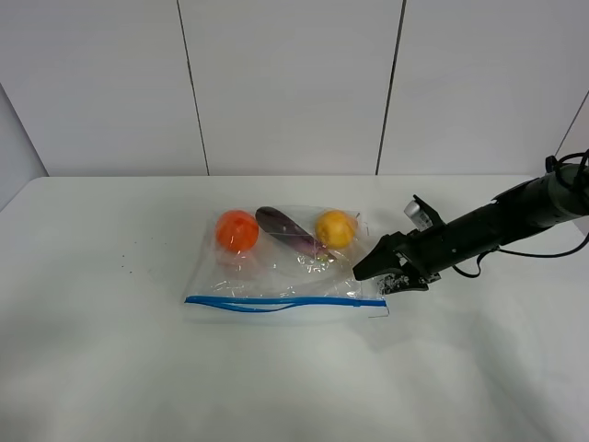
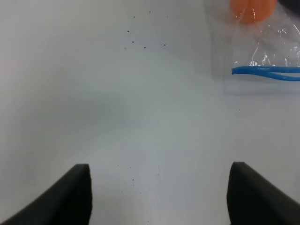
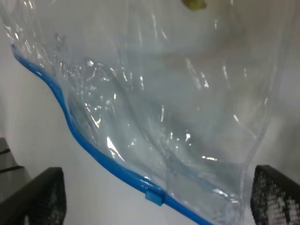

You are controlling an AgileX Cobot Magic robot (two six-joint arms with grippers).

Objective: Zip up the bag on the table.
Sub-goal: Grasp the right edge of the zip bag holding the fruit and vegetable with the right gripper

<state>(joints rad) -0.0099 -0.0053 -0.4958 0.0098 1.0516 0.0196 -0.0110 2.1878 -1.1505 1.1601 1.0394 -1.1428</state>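
The clear bag (image 1: 285, 262) lies flat on the white table (image 1: 110, 350), its blue zipper strip (image 1: 276, 301) along the near edge. An orange ball (image 1: 236, 229), a purple eggplant (image 1: 290, 230) and a yellow fruit (image 1: 335, 228) show through it. My right gripper (image 1: 377, 272) is open at the bag's right end. In the right wrist view the blue slider (image 3: 154, 197) sits between its spread fingers (image 3: 42, 197). My left gripper (image 2: 159, 201) is open and empty over bare table, left of the bag's corner (image 2: 272, 51). The left arm is out of the exterior view.
A white panelled wall (image 1: 294, 83) stands behind the table. The right arm's cables (image 1: 566, 198) hang at the right edge. Small dark specks (image 2: 133, 42) dot the tabletop left of the bag.
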